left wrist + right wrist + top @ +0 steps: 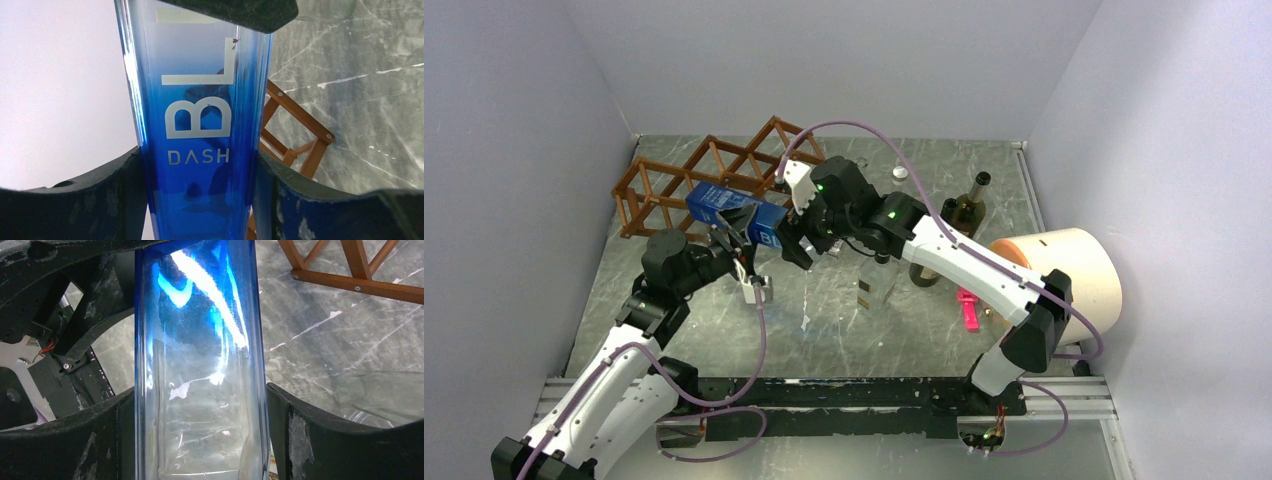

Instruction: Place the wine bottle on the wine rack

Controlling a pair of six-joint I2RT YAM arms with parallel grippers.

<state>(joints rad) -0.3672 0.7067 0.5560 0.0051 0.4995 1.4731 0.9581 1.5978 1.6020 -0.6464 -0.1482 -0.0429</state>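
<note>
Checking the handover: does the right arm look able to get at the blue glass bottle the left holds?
Likely yes: the right end effector straddles the blue glass bottle, nothing between.

Bright, even light fills the top view, leaving only soft shadows on the marbled desk [874, 340]. In the right wrist view, white glare streaks the blue bottle [200, 340], and the background looks slightly soft.
</note>
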